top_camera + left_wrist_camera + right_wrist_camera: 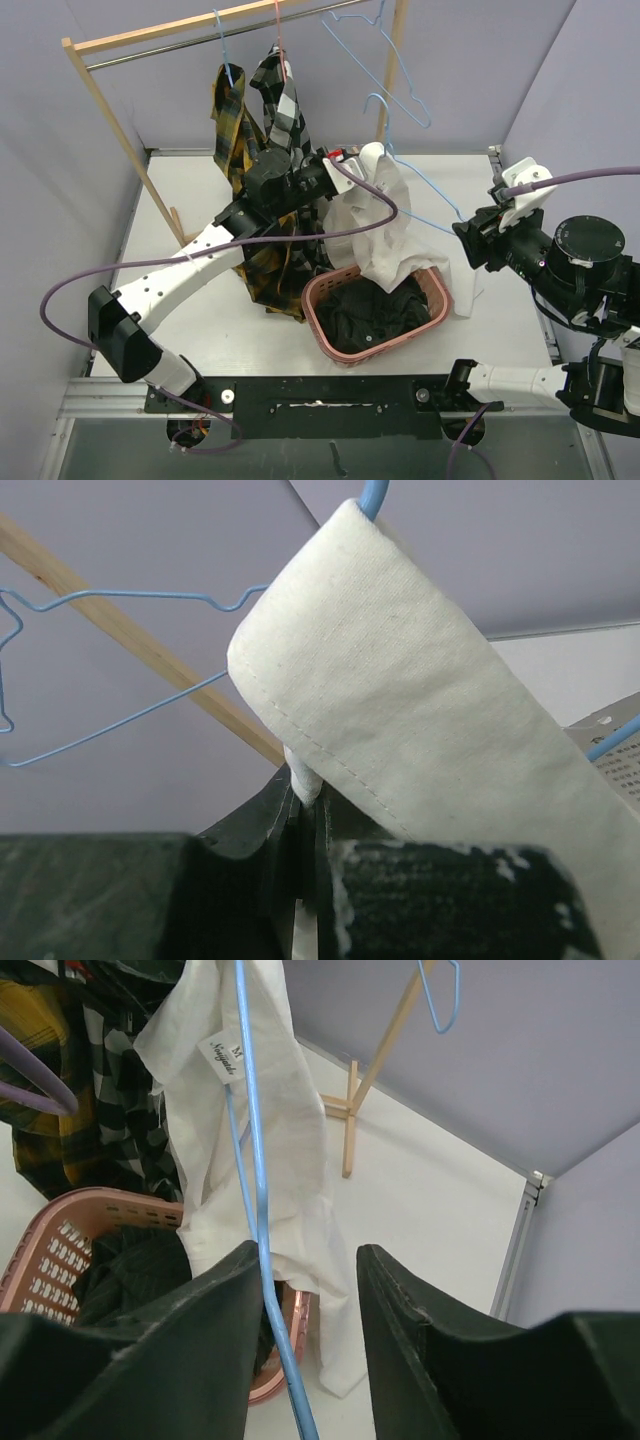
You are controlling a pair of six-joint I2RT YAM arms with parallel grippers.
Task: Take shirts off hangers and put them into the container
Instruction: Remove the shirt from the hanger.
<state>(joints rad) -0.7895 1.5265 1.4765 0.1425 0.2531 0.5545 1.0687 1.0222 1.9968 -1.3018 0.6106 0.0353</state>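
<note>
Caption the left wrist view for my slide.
Left pincer shut on a fold of the white shirt, its blue hanger hook peeking above; a bare blue hanger and wooden rack post behind.

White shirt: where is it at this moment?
Top view, centre-right: the white shirt hangs from the left gripper, draped over the far right rim of the pink basket, with a blue hanger in it.

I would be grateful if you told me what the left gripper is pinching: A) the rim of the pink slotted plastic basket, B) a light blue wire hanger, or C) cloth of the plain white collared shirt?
C: the left wrist view shows the left gripper shut on a fold of the plain white collared shirt, with the light blue wire hanger only emerging above it.
</note>
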